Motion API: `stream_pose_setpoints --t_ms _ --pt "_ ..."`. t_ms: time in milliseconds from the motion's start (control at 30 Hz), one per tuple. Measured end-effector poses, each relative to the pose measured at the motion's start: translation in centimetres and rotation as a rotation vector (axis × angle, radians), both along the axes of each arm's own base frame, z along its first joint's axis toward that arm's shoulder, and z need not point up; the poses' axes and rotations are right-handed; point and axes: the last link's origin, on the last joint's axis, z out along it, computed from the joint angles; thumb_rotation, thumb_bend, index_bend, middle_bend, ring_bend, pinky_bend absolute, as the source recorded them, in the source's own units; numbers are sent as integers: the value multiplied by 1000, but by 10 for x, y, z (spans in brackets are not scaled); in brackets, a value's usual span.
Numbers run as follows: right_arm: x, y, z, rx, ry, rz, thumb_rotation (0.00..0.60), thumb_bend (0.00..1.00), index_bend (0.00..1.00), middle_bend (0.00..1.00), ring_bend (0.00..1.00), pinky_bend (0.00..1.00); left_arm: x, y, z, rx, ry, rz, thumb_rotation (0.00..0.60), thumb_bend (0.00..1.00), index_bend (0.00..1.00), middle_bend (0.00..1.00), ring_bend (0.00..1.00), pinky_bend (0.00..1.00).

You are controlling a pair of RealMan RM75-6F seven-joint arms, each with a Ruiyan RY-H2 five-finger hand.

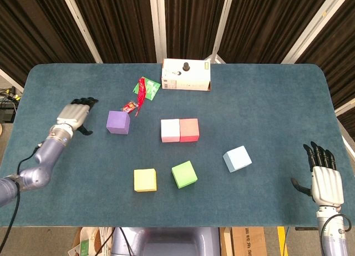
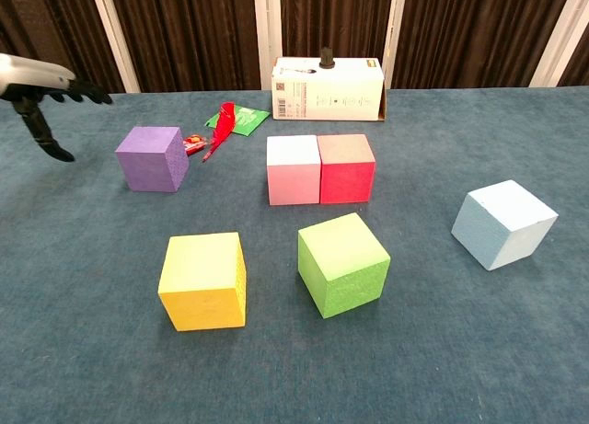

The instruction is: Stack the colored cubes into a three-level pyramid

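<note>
Just right of left hand, purple cube

Two cameras, one high and one low.
The head view looks steeply down from above the near edge and takes in the whole table. The chest view sits low and close, facing obliquely down across it. Both share the cubes and the white box at the far edge.

cubes: 6 | cardboard box: 1 | wrappers: 2 | hands: 2
</note>
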Motion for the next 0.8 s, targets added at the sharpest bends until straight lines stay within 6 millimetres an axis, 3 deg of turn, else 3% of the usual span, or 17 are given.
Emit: stream_pose_setpoints --t_ms 200,500,800 --pt "-2 -1 -2 12 5 -18 600 241 108 43 0 0 11 3 -19 -17 -1 -21 600 262 3 4 0 0" --pt "-3 -3 -3 17 -5 -33 600 241 108 43 0 0 35 11 -47 -12 -40 -45 600 276 72 87 0 0" --pt "-6 -5 -1 8 -12 -50 600 241 108 43 0 0 55 13 -55 -2 -76 -64 600 293 116 143 0 0"
